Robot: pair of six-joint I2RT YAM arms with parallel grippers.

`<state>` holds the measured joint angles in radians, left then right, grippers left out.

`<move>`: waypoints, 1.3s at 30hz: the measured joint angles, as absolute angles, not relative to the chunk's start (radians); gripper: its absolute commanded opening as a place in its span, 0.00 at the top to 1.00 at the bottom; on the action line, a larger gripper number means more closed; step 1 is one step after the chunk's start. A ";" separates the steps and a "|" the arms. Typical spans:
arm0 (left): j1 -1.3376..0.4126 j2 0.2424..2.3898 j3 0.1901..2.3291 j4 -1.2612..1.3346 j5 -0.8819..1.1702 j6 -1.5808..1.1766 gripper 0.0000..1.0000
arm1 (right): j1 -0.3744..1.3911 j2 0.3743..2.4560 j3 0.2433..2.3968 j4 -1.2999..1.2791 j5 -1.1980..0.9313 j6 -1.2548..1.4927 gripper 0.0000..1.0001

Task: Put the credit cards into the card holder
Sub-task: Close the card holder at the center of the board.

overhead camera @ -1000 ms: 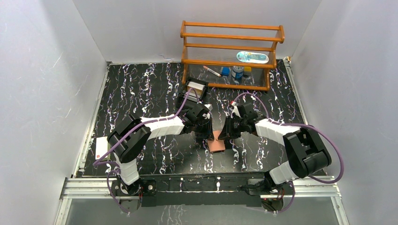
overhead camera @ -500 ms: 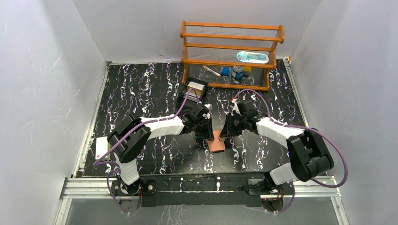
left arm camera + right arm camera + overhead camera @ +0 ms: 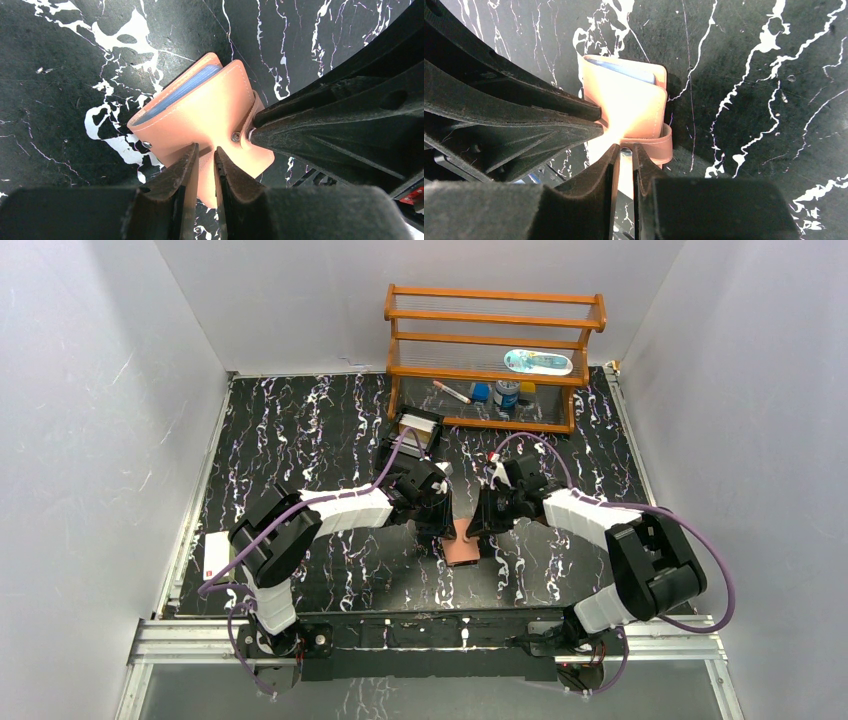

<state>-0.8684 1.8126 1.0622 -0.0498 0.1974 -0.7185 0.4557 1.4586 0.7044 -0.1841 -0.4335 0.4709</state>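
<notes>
We saw one holder (image 3: 205, 112) at the centre of the top view, between the two end effectors. We could not tell whether it rested on the tabletop (image 3: 300, 440) or hung just above it. It gaped partly open, and one blue card (image 3: 172, 94) sat in its inner pocket with only an edge showing. The left end effector (image 3: 205, 152) was narrow, its fingers pinching the holder's lower flap. The right end effector (image 3: 625, 149) was narrow too, clamped on the snap tab, with the metal stud showing between its fingers.

Just above the left wrist in the top view, one black tray (image 3: 403, 426) held a small stack of cards (image 3: 422, 423); we could not count them. One wooden rack (image 3: 495, 292) stood at the upper middle of the frame. Its middle shelf carried one pale tube (image 3: 538, 362). Its bottom shelf carried four small things: a stick (image 3: 452, 392), a blue cap (image 3: 481, 391), a can (image 3: 507, 394) and a yellow piece (image 3: 527, 389). One white card (image 3: 216, 553) lay alone at the lower left, by the tabletop's edge.
</notes>
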 measured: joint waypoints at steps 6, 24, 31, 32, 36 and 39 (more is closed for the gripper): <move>-0.868 1.813 1.062 -0.050 0.197 -0.719 0.82 | 0.456 1.470 0.704 -0.184 -0.447 0.466 0.77; -0.868 1.814 1.063 -0.051 0.198 -0.722 0.82 | 0.484 1.478 0.704 -0.177 -0.430 0.474 0.78; -0.868 1.815 1.065 -0.053 0.197 -0.722 0.82 | 0.487 1.478 0.704 -0.176 -0.418 0.495 0.78; -0.868 1.815 1.065 -0.054 0.198 -0.722 0.82 | 0.487 1.478 0.704 -0.177 -0.417 0.496 0.78; -0.868 1.816 1.068 -0.056 0.198 -0.722 0.82 | 0.493 1.464 0.704 -0.181 -0.400 0.501 0.77; -0.868 1.818 1.069 -0.057 0.198 -0.722 0.82 | 0.498 1.439 0.704 -0.191 -0.382 0.501 0.76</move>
